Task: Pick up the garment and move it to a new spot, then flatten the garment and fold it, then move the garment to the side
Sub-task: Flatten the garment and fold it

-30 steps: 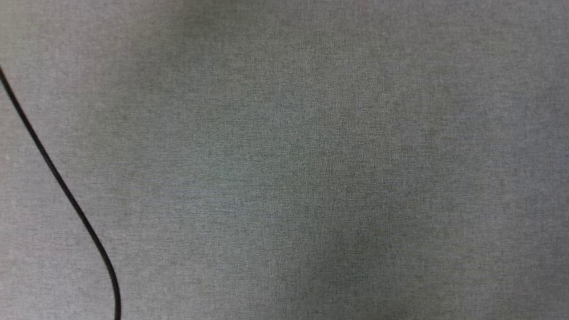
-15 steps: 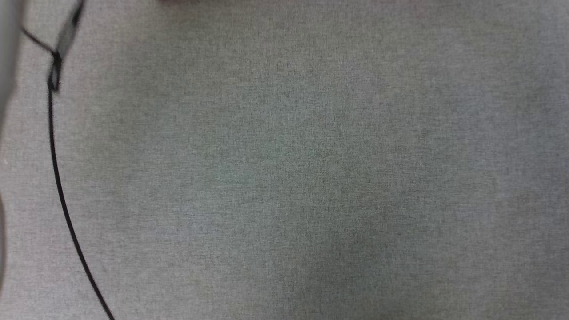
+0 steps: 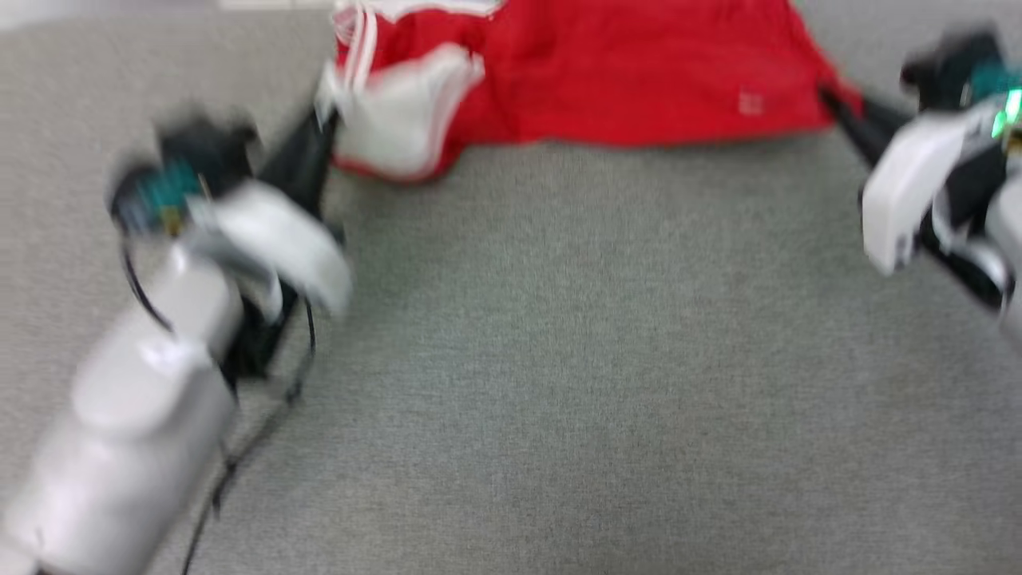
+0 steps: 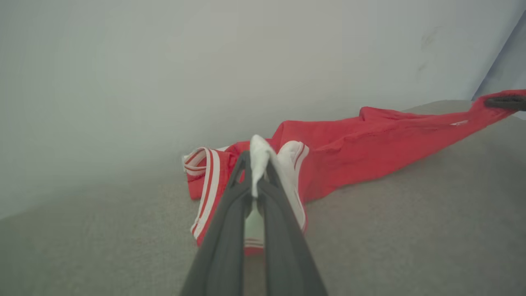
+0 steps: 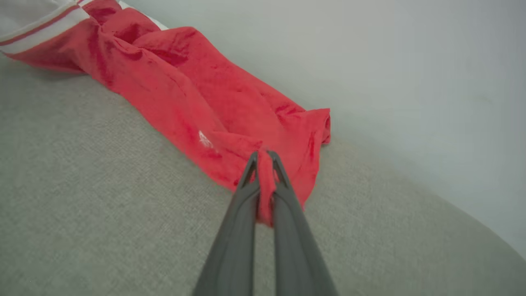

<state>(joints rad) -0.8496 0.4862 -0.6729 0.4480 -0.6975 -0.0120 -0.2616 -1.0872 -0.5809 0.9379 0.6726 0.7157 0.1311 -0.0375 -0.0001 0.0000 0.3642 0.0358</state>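
Observation:
The red garment (image 3: 607, 80) is held stretched above the far side of the grey cloth-covered table (image 3: 559, 359), its white sleeve (image 3: 399, 120) at the left. My left gripper (image 3: 323, 128) is shut on the white sleeve; in the left wrist view the white cloth is pinched between the dark fingers (image 4: 257, 164). My right gripper (image 3: 830, 100) is shut on the garment's red right corner, which the right wrist view shows squeezed between its fingertips (image 5: 263, 158). The garment (image 5: 197, 94) hangs between both grips. A small white print (image 5: 204, 139) shows near that corner.
A thin black cable (image 3: 239, 447) hangs beside my left forearm. A pale wall (image 4: 205, 61) rises right behind the table's far edge. Open grey tabletop lies in front of the garment.
My arms have come down: earlier the head camera showed bare grey cloth and a cable, now both arms and the garment are in view, blurred by motion.

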